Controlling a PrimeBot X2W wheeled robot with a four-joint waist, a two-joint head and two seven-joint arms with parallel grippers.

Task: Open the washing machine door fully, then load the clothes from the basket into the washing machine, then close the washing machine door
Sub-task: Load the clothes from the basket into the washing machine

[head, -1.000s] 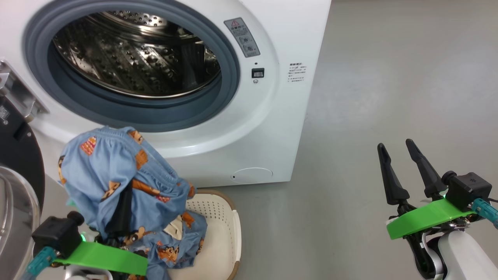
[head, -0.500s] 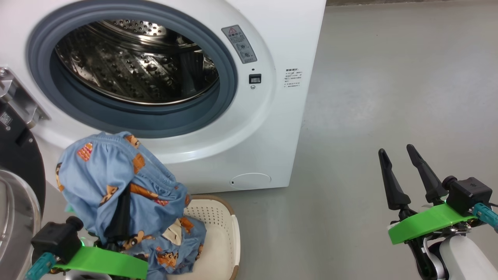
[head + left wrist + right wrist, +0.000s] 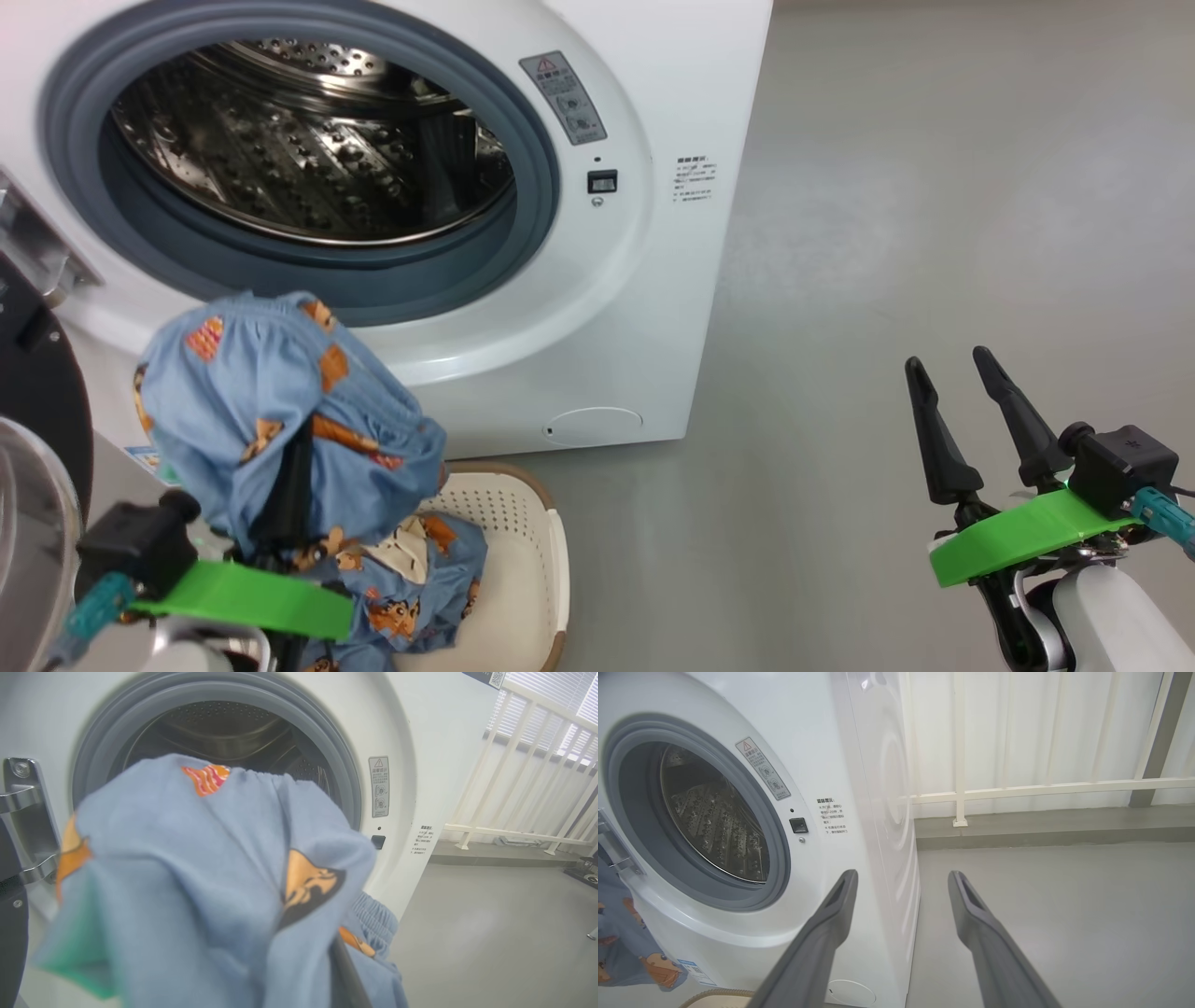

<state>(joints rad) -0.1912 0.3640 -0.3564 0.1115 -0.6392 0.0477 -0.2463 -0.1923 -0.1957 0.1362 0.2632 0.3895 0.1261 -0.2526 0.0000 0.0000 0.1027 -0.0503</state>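
The white washing machine stands with its steel drum exposed. The washing machine door is swung open at the far left, black with a glass bowl. My left gripper is shut on blue printed clothes, held up below the drum opening and above the basket. The fabric drapes over its fingers and hangs clear above the basket. In the left wrist view the clothes cover most of the drum mouth. My right gripper is open over bare floor, right of the machine.
Grey floor stretches to the right of the machine. A white railing and a low step run behind it. The door hinge bracket sits at the left of the opening. The basket stands against the machine's front.
The head view has shifted a little. My left gripper has lifted the clothes slightly higher above the basket. The right gripper has stayed where it was.
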